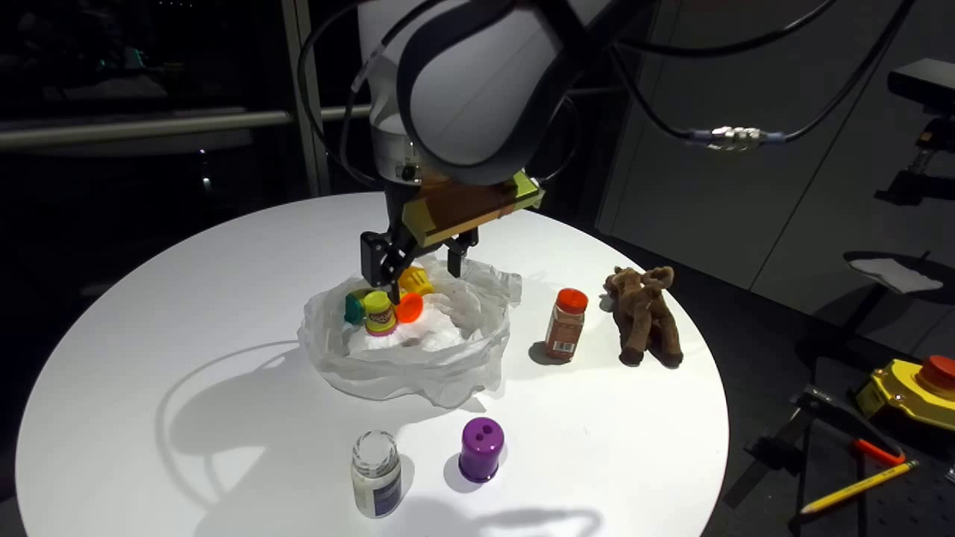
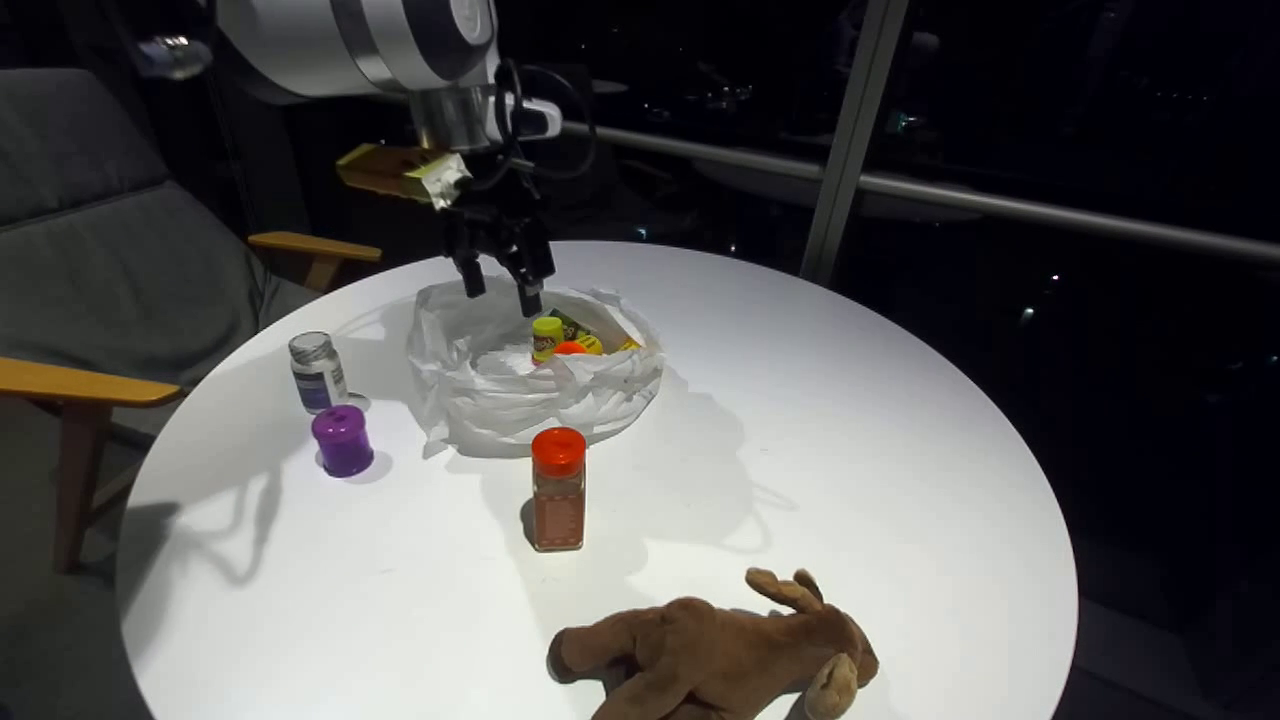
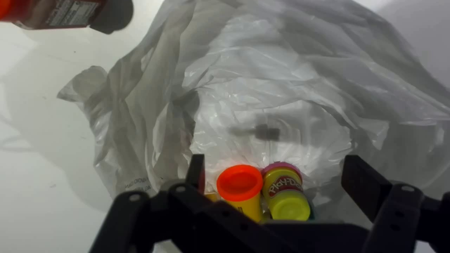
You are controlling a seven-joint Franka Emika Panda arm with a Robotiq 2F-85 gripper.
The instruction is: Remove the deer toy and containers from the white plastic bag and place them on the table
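Found nearest, in an exterior view, the deer toy [image 2: 705,650] resting on the table [image 2: 880,470]; past it, upright, the red-lidded jar [image 2: 558,490], purple container [image 2: 343,442] and glass jar [image 2: 319,374]. Farther, saw the white plastic bag [image 2: 490,412] with at least 3 tubs [image 2: 546,338] bunched inside, the gripper [image 2: 502,300] above, jaws wide, holding nothing. Feared dragging the bag or toppling tubs, through pinching thin folds or descending off-centre. Noted shadows [image 2: 690,440] across the white surface, then armchair [image 2: 90,190], rail [image 2: 1000,202] and dark window [image 2: 1080,120].
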